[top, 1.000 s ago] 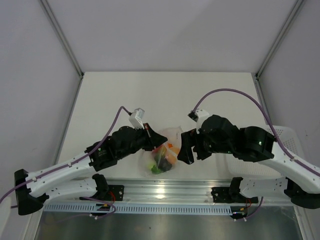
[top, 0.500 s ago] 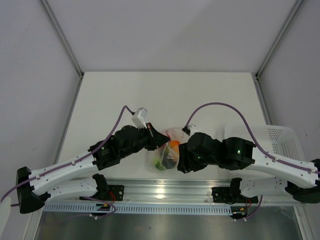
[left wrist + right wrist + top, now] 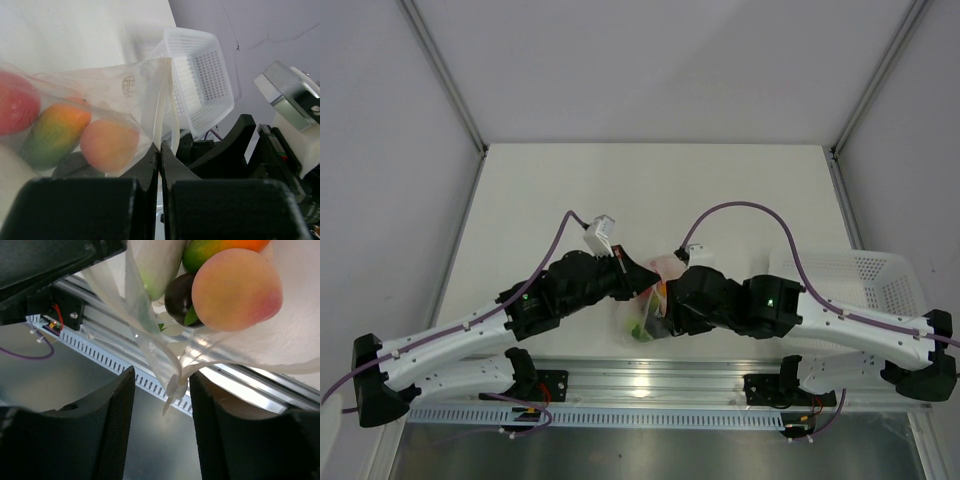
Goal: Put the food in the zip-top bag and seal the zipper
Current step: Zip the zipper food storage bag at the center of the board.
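The left end effector (image 3: pixel 160 150) is closed tight, its jaws pinching the top edge of the zip-top bag (image 3: pixel 125 90) at the zipper (image 3: pixel 159 115). The bag sags from that grip between the two arms, close to the near edge of the desk (image 3: pixel 650 180) and just beyond the metal rail (image 3: pixel 650 375). Behind it, white desk surface runs back to the rear wall. The food is inside the bag: a red round one (image 3: pixel 15 107), an orange-peach round one (image 3: pixel 107 145) and a small dark-purple one (image 3: pixel 177 300) press against the plastic. The right end effector (image 3: pixel 161 382) stands about half open. Its fingers (image 3: pixel 115 420) sit on either side of the bag's hanging zipper corner, and neither is seen pressing on it. At the desk's right edge sits a white slotted basket (image 3: pixel 865 275), partly behind the right arm.
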Robot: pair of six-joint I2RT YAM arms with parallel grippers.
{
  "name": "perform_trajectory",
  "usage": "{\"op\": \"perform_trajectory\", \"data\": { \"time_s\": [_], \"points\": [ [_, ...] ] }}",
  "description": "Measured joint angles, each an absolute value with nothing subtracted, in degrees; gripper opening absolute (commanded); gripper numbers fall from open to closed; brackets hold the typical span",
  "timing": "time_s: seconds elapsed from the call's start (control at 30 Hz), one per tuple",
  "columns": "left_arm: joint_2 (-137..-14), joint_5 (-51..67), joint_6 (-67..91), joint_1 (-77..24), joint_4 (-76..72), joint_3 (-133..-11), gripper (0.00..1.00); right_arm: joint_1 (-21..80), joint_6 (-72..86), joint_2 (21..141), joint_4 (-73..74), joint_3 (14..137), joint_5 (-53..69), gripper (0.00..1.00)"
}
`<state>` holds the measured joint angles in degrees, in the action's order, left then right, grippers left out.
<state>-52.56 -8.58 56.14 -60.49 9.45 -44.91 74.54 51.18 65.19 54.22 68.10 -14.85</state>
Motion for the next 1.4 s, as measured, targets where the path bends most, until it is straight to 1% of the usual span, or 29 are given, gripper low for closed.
{"op": "perform_trajectory", "data": {
  "time_s": [0.07, 0.1, 0.23, 0.27, 0.33, 0.37, 0.5, 0.53, 0.6, 0.63, 0.67, 0.7, 0.83, 0.93, 1.03, 1.13, 1.2, 1.27, 1.4],
  "points": [
    [-52.4, -8.6, 56.1, -60.5, 9.5, -44.9, 0.01, 74.5, 51.5, 65.8, 53.8, 67.5, -15.9, 0.37],
    [-52.4, -8.6, 56.1, -60.5, 9.5, -44.9, 0.01, 74.5, 51.7, 66.0, 53.8, 67.1, -16.3, 0.31],
    [-51.8, -8.6, 56.1, -60.5, 9.5, -44.9, 0.00, 74.5, 52.5, 66.1, 53.3, 65.5, -17.8, 0.18],
    [-51.6, -8.6, 56.1, -60.5, 9.5, -44.9, 0.01, 74.5, 52.5, 66.1, 53.0, 65.1, -18.0, 0.12],
    [-51.2, -8.6, 56.1, -60.5, 9.3, -44.6, 0.01, 74.5, 52.5, 66.0, 52.6, 64.5, -18.9, 0.07],
    [-51.0, -8.6, 56.1, -60.5, 9.2, -44.3, 0.01, 74.5, 52.4, 65.9, 52.6, 64.3, -19.4, 0.01],
    [-49.4, -8.8, 56.1, -60.5, 8.8, -42.7, 0.01, 74.5, 50.7, 64.9, 52.6, 64.2, -21.2, 0.00],
    [-49.1, -8.9, 56.1, -60.5, 8.8, -42.5, 0.11, 74.4, 49.8, 64.6, 52.6, 64.2, -21.6, 0.00],
    [-48.6, -9.0, 55.6, -60.5, 9.1, -42.4, 0.23, 74.3, 47.6, 64.4, 53.1, 64.9, -21.9, 0.00],
    [-48.3, -9.1, 55.3, -60.5, 9.2, -42.4, 0.40, 74.2, 46.1, 64.4, 53.3, 65.5, -22.0, 0.00],
    [-48.0, -9.5, 54.7, -60.5, 9.5, -42.4, 0.47, 74.2, 44.9, 64.5, 53.7, 66.3, -22.1, 0.00],
    [-47.7, -10.0, 54.4, -60.5, 10.0, -42.4, 0.60, 74.1, 43.1, 64.6, 54.4, 67.6, -22.1, 0.00],
    [-45.1, -12.9, 51.8, -60.5, 12.5, -42.4, 0.86, 73.5, 36.6, 64.8, 56.1, 72.8, -21.6, 0.00],
    [-41.5, -15.8, 47.9, -60.5, 14.5, -42.4, 0.91, 72.8, 31.0, 64.7, 57.4, 75.8, -20.0, 0.00],
    [-37.2, -17.0, 41.5, -60.5, 14.5, -42.4, 0.91, 71.9, 26.1, 64.0, 58.7, 77.0, -16.9, 0.00],
    [-33.6, -15.6, 33.9, -60.5, 12.1, -42.4, 0.91, 71.4, 21.6, 62.8, 60.2, 77.4, -13.5, 0.00],
    [-31.7, -12.6, 29.4, -60.5, 8.9, -41.9, 0.90, 71.1, 19.1, 62.2, 61.1, 77.7, -11.2, 0.00],
    [-30.4, -7.1, 24.1, -60.5, 5.4, -41.7, 0.90, 70.8, 16.8, 61.9, 62.2, 78.2, -8.4, 0.00],
    [-31.8, 5.2, 15.8, -60.5, 0.5, -42.0, 0.90, 70.3, 13.4, 62.0, 63.7, 79.7, -2.0, 0.00]
  ]
}}
